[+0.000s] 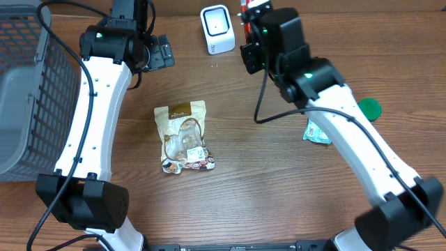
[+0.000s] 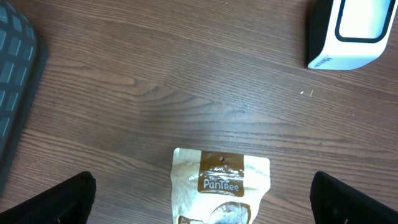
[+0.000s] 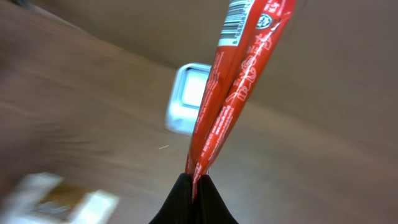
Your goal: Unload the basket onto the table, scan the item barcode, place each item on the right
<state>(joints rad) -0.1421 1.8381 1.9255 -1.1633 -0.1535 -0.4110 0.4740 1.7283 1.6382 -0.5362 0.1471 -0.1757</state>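
Overhead: scanner (image 1: 217, 28) stands at 12 o'clock on the table (image 1: 279, 181); snack bag (image 1: 185, 137) lies flat near centre; basket (image 1: 24, 84) at 9 o'clock; green lid (image 1: 368, 108) and a small packet (image 1: 317, 132) at 3 o'clock, partly under the right arm.

Right gripper (image 3: 194, 182): jaws closed, pinching the bottom end of a red stick packet (image 3: 239, 87); packet stands up from the fingers toward 1 o'clock in the wrist view; barcode (image 3: 235, 22) sits at its far end. Overhead puts the packet just to the 3 o'clock side of the scanner, apart from it.

Left gripper (image 1: 163, 50): jaws wide apart, holding nothing; it hangs toward 11 o'clock, above bare wood, with the snack bag low in its view.

Judgement: presentation step; no sign of a completed read.

Risks:
- barcode is printed on the face turned to the wrist camera; the scanner window appears to lie behind the packet; a read may fail unless the wrist rolls;
- grip is at one end only; the long soft packet could sag or swing, taking the code out of the window's line;
- right wrist picture is blurred; a quick pass may not register;
- closing in at this height could knock the light scanner over.
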